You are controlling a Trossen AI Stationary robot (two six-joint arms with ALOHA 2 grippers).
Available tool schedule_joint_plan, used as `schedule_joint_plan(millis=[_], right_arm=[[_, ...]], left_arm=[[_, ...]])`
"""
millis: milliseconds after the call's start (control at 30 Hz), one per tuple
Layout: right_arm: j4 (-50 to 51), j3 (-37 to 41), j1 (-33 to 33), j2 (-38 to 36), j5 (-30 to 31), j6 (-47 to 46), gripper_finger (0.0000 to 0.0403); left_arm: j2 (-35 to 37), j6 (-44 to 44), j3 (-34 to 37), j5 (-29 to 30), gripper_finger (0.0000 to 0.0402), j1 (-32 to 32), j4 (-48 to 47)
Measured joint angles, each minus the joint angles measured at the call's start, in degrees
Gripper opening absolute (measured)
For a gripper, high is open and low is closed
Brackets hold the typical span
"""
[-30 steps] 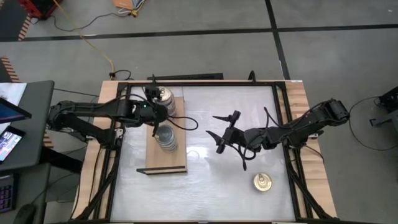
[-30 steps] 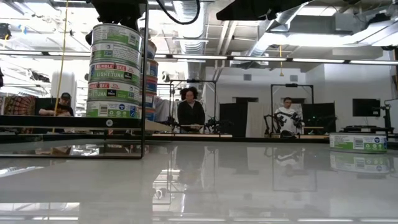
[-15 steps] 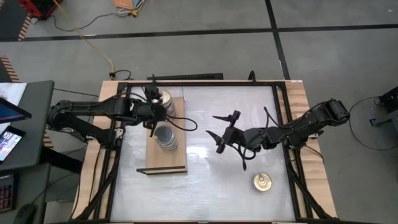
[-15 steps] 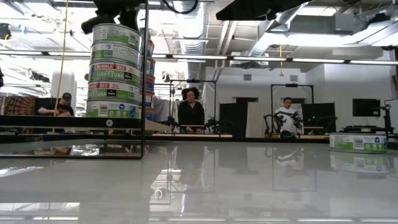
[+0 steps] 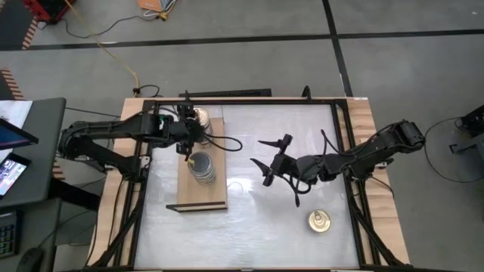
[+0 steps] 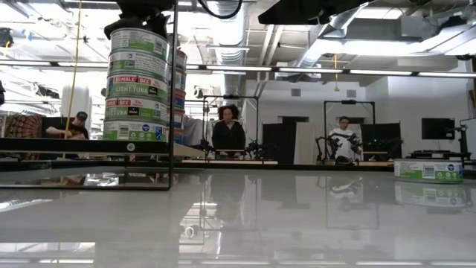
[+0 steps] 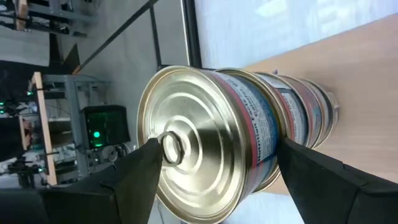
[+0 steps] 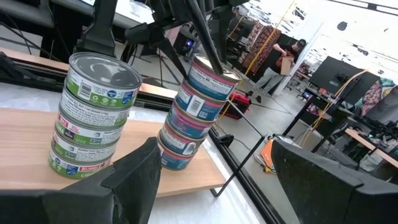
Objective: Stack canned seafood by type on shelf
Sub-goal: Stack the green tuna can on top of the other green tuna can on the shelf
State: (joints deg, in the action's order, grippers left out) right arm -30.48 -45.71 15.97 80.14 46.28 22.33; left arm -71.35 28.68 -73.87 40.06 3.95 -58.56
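Although two stacks are already built on the shelf (image 5: 201, 198), one tin (image 5: 319, 221) is seen lying alone on the desk (image 5: 257, 227) in the lower right of the high view, gold lid up, and this is judged to be the piece left to place. Nearest to that loose tin is the right gripper (image 5: 266, 160), held above the middle of the desk with its fingers spread and nothing between them; the tin lies toward the lower right of the frame from it, back along its own arm, so a turn away from the shelf is judged necessary before a grasp can be made.

Farther off, at the left of the high view, the silver-topped stack (image 5: 201, 167) stands at the middle of the shelf, shown in the low view with green labels. Beyond it, toward the upper left, the gold-topped stack (image 5: 198, 121) stands with the left gripper (image 5: 187, 129) at its top tin. In the left wrist view the fingers (image 7: 134, 180) are seen released on either side of that top tin (image 7: 205, 140), not pressed against it. By label colour, the loose tin is judged to belong on the silver-topped stack.
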Motion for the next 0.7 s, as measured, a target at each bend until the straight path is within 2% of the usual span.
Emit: schedule_joint_plan(millis=[200, 367, 567, 700], right_arm=[[0.03, 0.0, 0.0, 0.0, 0.0, -1.71, 0.0336], [1.49, -0.16, 0.0, -0.89, 0.01, -4.79, 0.0336], [18.95, -3.8, 0.78, -4.64, 0.05, -13.66, 0.033], [24.81, -4.44, 1.78, -6.93, 0.19, -18.42, 0.0323]], left_arm=[[0.95, -2.14, -0.83, -2.23, 0.0306, -0.98, 0.03], [0.99, -5.28, -4.51, -5.99, 0.0306, -3.47, 4.86], [1.01, -16.25, -3.89, -13.02, 0.0306, -8.4, 18.2], [0.65, -23.25, -1.45, -19.78, 0.0306, -10.91, 28.47]])
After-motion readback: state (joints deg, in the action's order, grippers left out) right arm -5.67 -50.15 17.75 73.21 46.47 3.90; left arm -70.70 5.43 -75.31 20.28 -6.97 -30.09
